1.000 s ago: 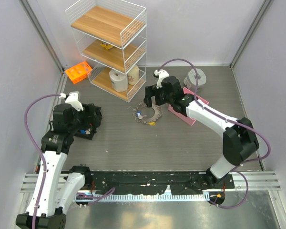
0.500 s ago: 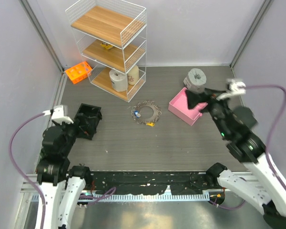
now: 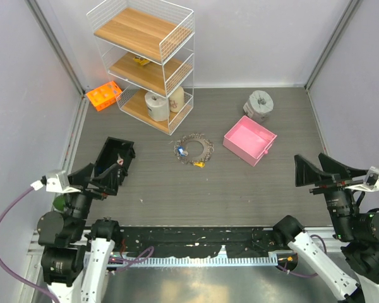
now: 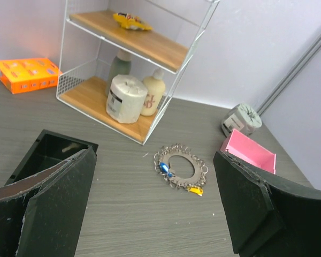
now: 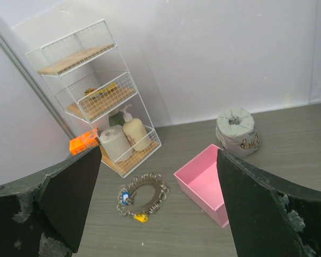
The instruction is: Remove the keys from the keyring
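The keyring [image 3: 195,149] lies flat mid-table with the keys [image 3: 184,151] on it, blue and yellow heads at its near-left rim. I see the pink box [image 3: 250,139] just to its right and the rack [image 3: 145,63] behind it to the left. My left gripper [image 4: 154,158] and right gripper [image 5: 158,154] hang near the table's near edge, jaws wide, holding nothing, well apart from the ring.

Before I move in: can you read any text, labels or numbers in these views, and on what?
Nothing reads clearly in any view.
White paper roll: dark label band, print too blurred.
Cream bottle: dark script mark, unreadable.
Grey tape roll: dark marks on its side, too small.
Orange box: pale patches, no legible letters.
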Robot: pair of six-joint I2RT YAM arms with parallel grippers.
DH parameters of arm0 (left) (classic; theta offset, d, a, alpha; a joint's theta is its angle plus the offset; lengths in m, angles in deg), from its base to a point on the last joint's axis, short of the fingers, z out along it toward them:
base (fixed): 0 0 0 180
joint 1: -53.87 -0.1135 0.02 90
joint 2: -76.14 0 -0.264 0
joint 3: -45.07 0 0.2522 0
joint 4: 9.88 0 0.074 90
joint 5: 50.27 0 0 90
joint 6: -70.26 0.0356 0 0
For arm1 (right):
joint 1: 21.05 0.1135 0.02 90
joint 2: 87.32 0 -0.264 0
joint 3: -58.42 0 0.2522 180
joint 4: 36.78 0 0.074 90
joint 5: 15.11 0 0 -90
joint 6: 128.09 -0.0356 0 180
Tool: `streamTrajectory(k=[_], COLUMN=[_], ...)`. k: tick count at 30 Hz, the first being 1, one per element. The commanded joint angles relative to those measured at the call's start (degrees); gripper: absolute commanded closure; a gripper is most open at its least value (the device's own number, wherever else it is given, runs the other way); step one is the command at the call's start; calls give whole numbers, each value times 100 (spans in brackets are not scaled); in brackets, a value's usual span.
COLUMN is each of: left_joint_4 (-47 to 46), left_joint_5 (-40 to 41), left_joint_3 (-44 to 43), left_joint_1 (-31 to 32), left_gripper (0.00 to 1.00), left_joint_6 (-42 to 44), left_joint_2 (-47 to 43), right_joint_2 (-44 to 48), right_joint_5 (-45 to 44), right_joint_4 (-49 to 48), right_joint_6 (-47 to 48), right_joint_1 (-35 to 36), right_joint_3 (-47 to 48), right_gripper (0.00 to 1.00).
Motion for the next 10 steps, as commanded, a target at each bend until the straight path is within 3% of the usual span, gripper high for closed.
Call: streamTrajectory(k=[1,10], left_joint_4=[-98,-62], left_joint_5=[-108,-205], left_joint_3=[-293,-364], left_joint_1=[15,23], left_gripper=[1,0], left_joint_6=[32,23], left_joint_2=[-64,-161], right_joint_2=[292,452], right_joint_5=[-209,-253], right_joint_4=[629,1094], right_joint_6=[-35,-52], right_joint_1=[11,11], right_joint_3=[80,467], right_gripper=[5,5])
